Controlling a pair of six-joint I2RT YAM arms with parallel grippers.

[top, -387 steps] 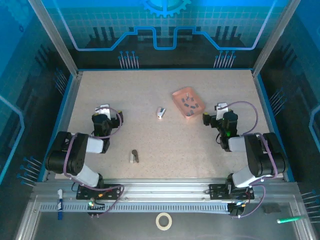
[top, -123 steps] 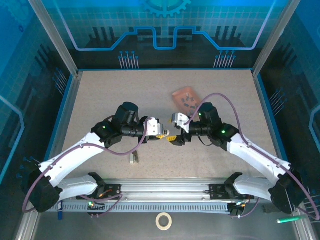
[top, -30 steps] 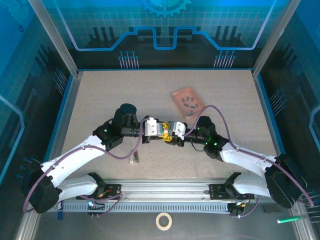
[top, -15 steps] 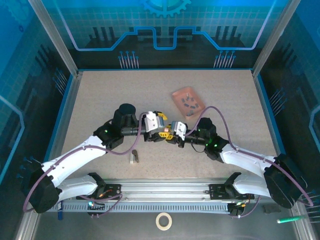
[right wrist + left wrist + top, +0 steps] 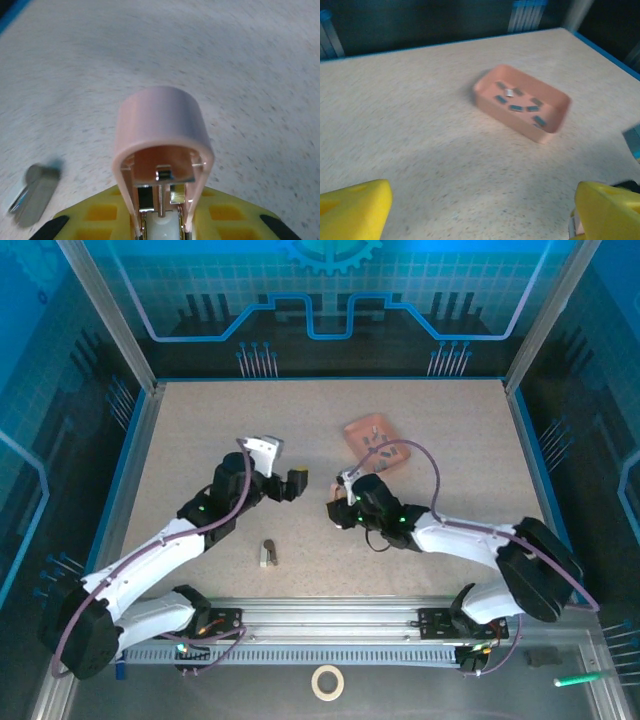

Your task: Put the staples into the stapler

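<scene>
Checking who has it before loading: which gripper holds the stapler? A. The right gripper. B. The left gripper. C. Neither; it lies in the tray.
A: the right gripper is clamped on the stapler, while the left gripper stands open and empty.

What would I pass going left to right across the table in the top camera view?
small grey object → left gripper, jaws open → stapler held in the right gripper → pink tray of staples
</scene>
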